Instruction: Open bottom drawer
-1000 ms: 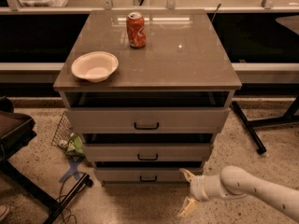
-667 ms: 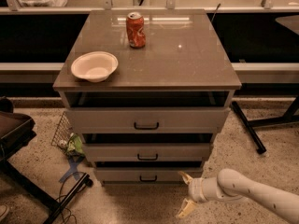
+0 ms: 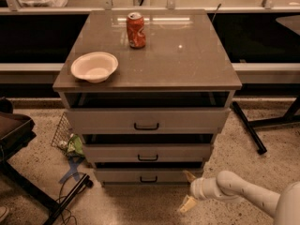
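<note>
The bottom drawer point(image 3: 148, 175) is the lowest of three grey-beige drawers in the cabinet, with a small black bar handle point(image 3: 148, 179) at the middle of its front. My gripper point(image 3: 187, 190) is low at the cabinet's right front corner, on the white arm coming in from the lower right. It is open and empty. Its upper finger point(image 3: 189, 176) is close to the right end of the bottom drawer's front, and its lower finger point(image 3: 186, 204) hangs near the floor. The gripper is well to the right of the handle.
On the cabinet top point(image 3: 187, 60) stand a red soda can point(image 3: 135, 30) and a white bowl point(image 3: 94, 66). A wire basket with clutter point(image 3: 65, 137) and cables point(image 3: 70, 191) lie on the floor at the left. A black stand leg point(image 3: 248, 128) crosses the floor at the right.
My gripper has moved down near the bottom drawer's right end. The drawers, can and bowl have not moved.
</note>
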`<act>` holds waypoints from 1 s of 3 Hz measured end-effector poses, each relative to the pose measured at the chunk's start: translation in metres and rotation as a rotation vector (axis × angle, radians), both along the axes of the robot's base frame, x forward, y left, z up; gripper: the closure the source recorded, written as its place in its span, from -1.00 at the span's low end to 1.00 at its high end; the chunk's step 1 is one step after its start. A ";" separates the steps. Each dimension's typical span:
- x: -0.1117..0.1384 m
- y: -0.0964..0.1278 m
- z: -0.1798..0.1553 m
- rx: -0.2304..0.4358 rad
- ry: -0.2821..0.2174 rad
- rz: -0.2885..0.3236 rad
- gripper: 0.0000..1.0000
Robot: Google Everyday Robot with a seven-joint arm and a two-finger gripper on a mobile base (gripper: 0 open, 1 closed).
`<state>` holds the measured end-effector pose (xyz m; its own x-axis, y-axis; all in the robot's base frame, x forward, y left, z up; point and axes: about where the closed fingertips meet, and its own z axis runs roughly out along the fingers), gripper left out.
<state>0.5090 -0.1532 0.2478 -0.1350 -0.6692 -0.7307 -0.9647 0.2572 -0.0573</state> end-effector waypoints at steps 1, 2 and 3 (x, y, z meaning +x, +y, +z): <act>0.031 -0.004 -0.017 -0.012 -0.014 -0.045 -1.00; 0.054 0.002 -0.025 -0.026 -0.034 -0.070 -1.00; 0.066 0.008 -0.031 -0.037 -0.036 -0.080 -1.00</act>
<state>0.5749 -0.1450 0.2165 -0.1635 -0.6843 -0.7107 -0.9383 0.3304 -0.1022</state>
